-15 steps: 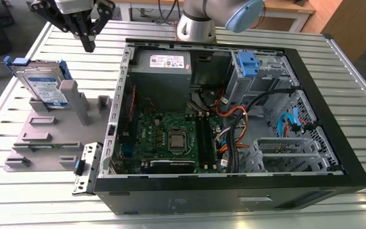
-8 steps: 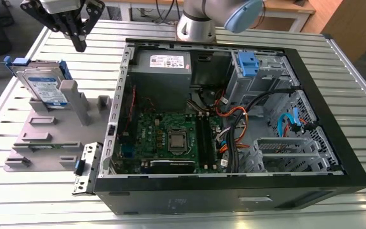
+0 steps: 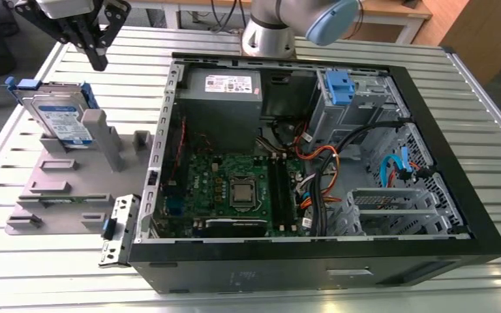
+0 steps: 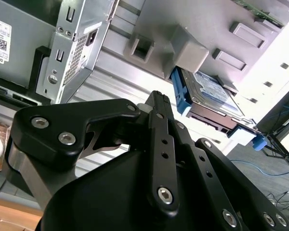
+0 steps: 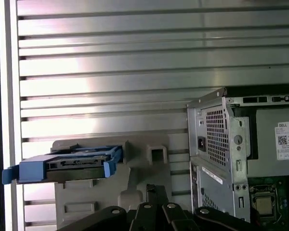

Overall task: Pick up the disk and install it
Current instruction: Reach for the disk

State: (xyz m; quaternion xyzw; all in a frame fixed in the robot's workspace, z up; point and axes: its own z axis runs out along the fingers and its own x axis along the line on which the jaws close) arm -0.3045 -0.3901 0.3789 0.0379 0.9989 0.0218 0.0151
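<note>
Here the gripper [image 3: 97, 60] hangs with jaws clenched on nothing. The hard drive [image 3: 59, 120] sits below them, apart, propped on edge in a grey holder [image 3: 76, 189], likely for easy grasping.

A slatted metal table [image 3: 494, 130] bears a grey fixture [image 3: 68, 195] and open computer case [image 3: 320, 274].

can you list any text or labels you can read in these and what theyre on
White sticker on the power supply: a square code and lines of fine print, too small to read.
Blue-and-white label on the disk: print too blurred to read.
Motherboard: any markings are too small to read.
Nothing here can be quoted with confidence.
</note>
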